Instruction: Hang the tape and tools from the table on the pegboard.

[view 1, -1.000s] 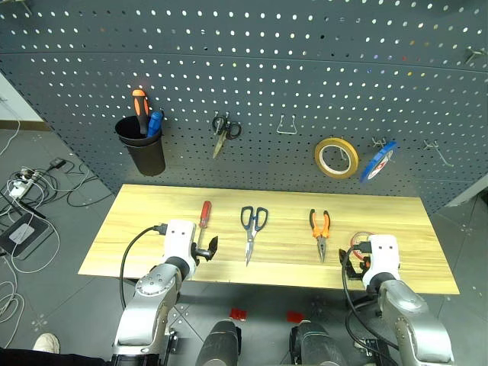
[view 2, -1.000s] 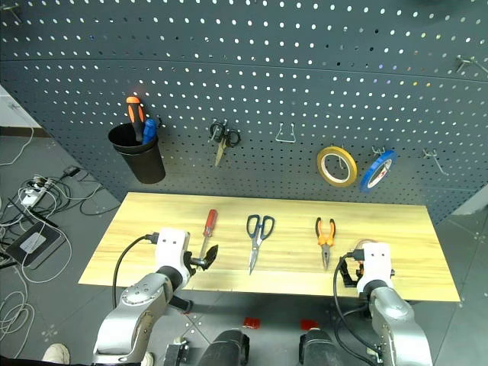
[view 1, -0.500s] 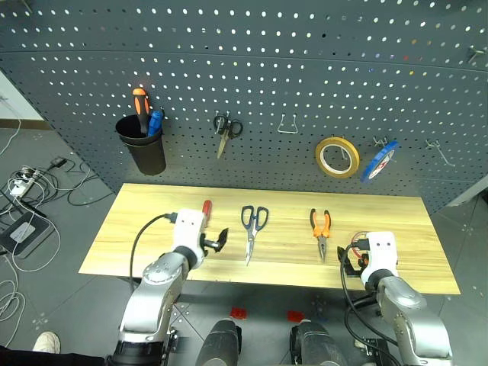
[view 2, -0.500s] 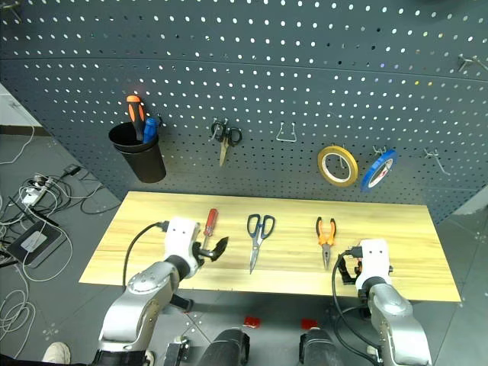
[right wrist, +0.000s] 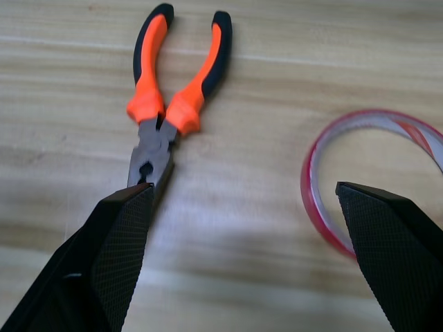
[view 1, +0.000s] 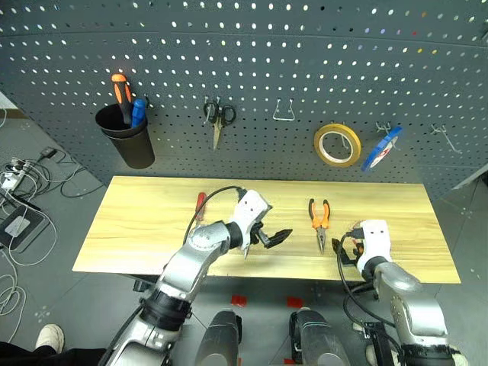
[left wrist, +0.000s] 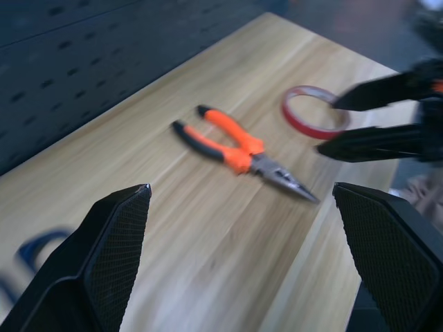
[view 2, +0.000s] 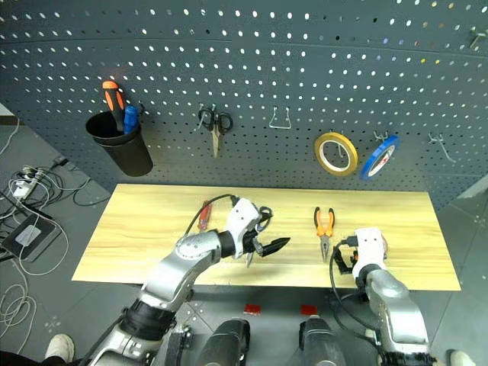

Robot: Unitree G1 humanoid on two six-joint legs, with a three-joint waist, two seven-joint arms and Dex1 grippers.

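On the light wood table lie a red-handle screwdriver, orange-and-black pliers and a thin red tape ring. The large scissors are mostly covered by my left hand. My left gripper hovers open over the table's middle, pointing right toward the pliers and the tape. My right gripper is open and empty above the table, between the pliers and the tape, with its fingertips near the ring's edge. The dark pegboard rises behind the table.
On the pegboard hang a black cup with two screwdrivers, small dark scissors, a bare wire hook, a yellow tape roll and a blue roll. Cables lie on the floor at the left.
My left arm has swung to the right, from beside the screwdriver to over the scissors, and has lifted a little. The right gripper has crept forward. The head view has tilted down.
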